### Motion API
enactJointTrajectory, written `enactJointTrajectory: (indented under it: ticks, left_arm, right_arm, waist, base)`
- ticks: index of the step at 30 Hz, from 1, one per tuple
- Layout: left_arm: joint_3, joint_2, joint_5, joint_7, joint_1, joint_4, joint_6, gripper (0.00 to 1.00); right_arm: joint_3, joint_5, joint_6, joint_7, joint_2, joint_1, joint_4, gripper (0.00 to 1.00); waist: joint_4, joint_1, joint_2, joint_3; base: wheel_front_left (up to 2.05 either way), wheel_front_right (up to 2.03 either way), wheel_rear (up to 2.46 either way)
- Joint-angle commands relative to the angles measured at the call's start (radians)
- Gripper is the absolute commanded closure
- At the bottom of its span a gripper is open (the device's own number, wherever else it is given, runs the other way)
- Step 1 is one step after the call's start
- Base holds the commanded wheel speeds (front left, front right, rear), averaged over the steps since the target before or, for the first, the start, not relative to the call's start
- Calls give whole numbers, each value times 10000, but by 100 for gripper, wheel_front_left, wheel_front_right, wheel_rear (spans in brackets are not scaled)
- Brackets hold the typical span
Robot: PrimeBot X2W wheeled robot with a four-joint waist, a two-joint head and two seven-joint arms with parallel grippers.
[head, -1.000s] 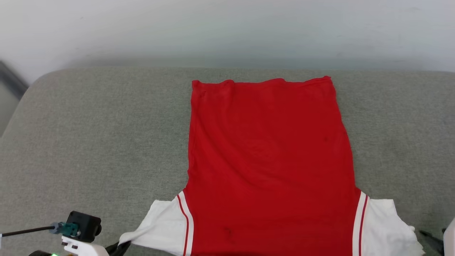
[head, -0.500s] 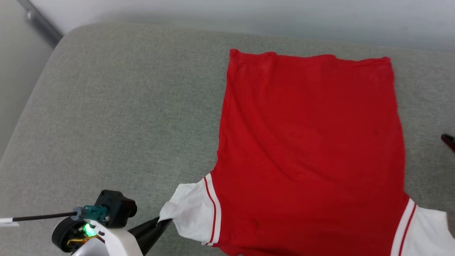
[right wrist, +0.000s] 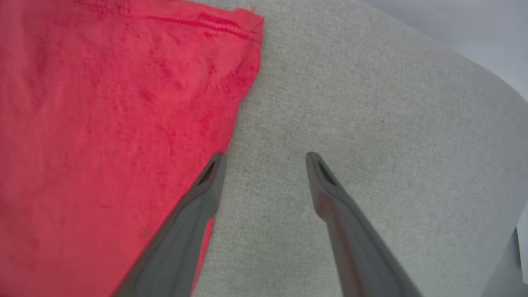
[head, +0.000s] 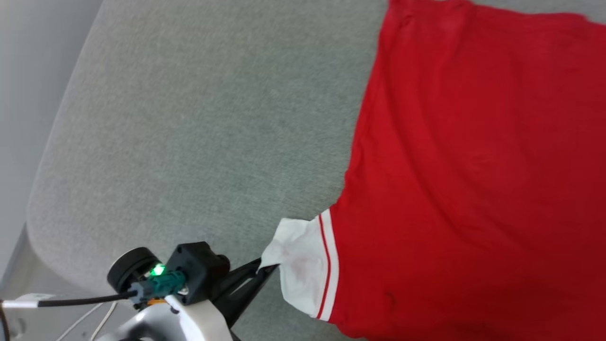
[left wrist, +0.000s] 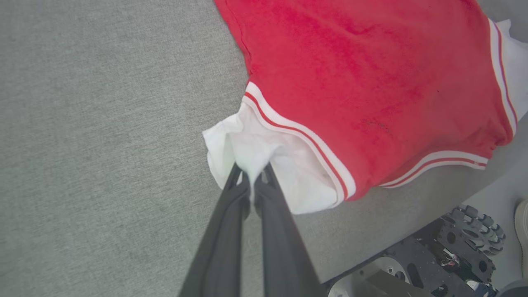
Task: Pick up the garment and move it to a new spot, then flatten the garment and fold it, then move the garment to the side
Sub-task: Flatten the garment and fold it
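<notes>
The garment (head: pixel 464 166), a red jersey shirt with white sleeves and red-white striped trim, lies spread with a plain red side up on a grey fabric-covered surface (head: pixel 203 118). In the head view it occupies the right portion of that surface. The left gripper (left wrist: pixel 251 172) is clamped on the garment: its two dark fingers are pressed together on a pinch of the white sleeve (left wrist: pixel 288 177), and the sleeve fabric is bunched into a fold at the fingertips. The sleeve joins the red body at the striped trim (left wrist: pixel 297 132). A green indicator light (head: pixel 157 270) glows on the left wrist housing, and a black cable (head: pixel 80 300) runs from it toward the left edge of the head view. The right gripper (right wrist: pixel 266 159) has its fingers spread wide apart with nothing between them. It is positioned over the grey surface just beside a side edge of the red body, near a hemmed corner (right wrist: pixel 251 24). Whether its fingertips touch the surface cannot be determined. In the left wrist view, the robot's wheeled base (left wrist: pixel 466 243) is visible beyond the surface edge.
</notes>
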Motion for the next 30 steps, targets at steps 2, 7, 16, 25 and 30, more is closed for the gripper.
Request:
enactJointTrajectory:
  ticks: [2, 7, 16, 25, 30]
  left_arm:
    - [-166, -212, 190, -60, -202, -12, -104, 100]
    - [-387, -563, 368, -191, -453, 157, -270, 100]
    - [-420, -806, 361, -435, -620, 461, -387, 100]
    - [-350, -591, 534, -394, -604, 702, -261, 100]
    - [-257, -316, 494, -259, -267, 785, 41, 100]
  right_arm:
    - [-70, -212, -4, 220, -103, -511, 326, 0]
    - [-85, -622, -4, 318, -66, -832, 913, 0]
    - [-53, -868, -4, 328, 197, -162, 1855, 100]
    - [-26, -706, -4, -23, 102, 389, 1954, 100]
    - [-75, -490, -4, -395, 406, 948, 1919, 100]
  waist:
    - [851, -3, -1, 837]
    - [1219, -3, -1, 1171]
    - [1456, -3, -1, 1310]
    - [999, -3, -1, 622]
    - [406, -3, -1, -279]
  base:
    - [0, 0, 0]
    - [0, 0, 0]
    - [0, 0, 0]
    - [0, 0, 0]
    - [0, 0, 0]
